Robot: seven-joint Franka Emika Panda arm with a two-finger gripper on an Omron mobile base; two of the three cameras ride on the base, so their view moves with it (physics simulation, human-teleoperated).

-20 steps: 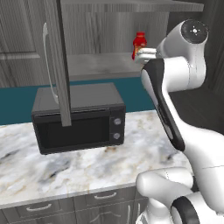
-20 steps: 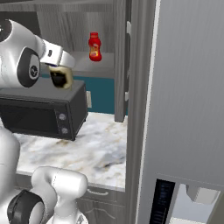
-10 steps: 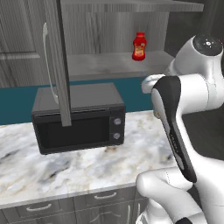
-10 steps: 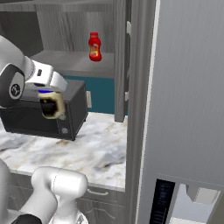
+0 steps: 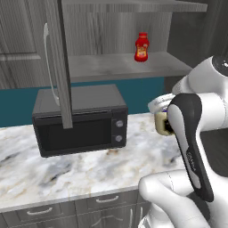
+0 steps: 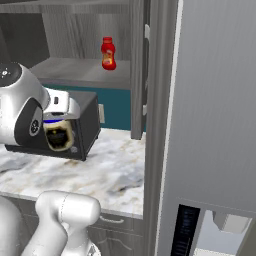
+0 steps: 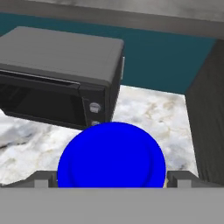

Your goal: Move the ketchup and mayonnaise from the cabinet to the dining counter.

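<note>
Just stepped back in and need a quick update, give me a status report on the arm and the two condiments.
Gripper clamped on the mayonnaise, above the marble counter. Ketchup upright on the open cabinet shelf. Microwave sits close beside the held jar.

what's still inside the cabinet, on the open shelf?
The ketchup stands upright alone on the lower shelf of the cabinet. The open door hides the shelf's left end. The mayonnaise is out, held in the gripper over the marble counter by the microwave.
</note>
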